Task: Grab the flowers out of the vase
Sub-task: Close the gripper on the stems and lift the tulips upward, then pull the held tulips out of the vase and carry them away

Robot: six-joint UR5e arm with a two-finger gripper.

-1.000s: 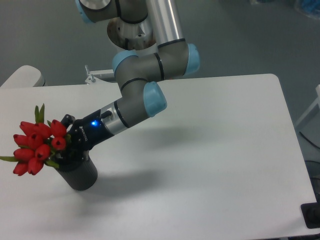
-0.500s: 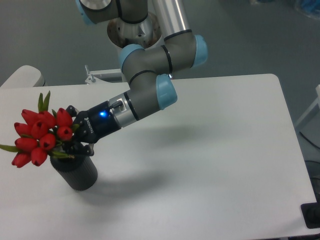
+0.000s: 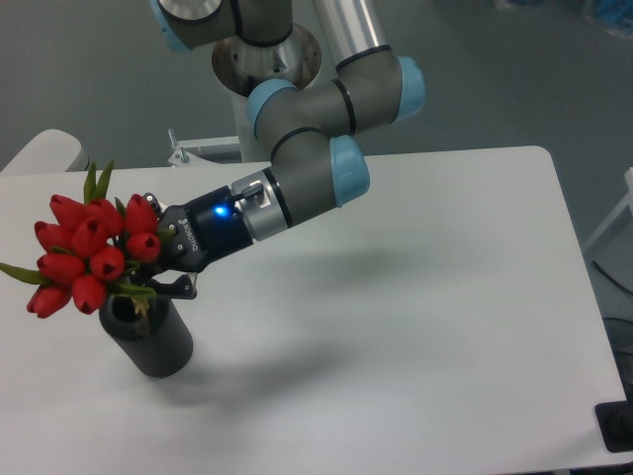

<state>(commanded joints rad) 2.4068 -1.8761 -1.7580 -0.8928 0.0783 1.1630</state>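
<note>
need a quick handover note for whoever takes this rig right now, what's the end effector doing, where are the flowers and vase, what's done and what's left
End effector: shut on the flowers, gripping the bunch just below the red buds.
Flowers: tilted to the left over the mouth of the vase; the stem ends look to be still at or inside the rim.
Vase: upright on the white table, near its left front.
Done: grasp made, lift begun.
Left: raise the bunch until the stems are fully clear of the vase.
</note>
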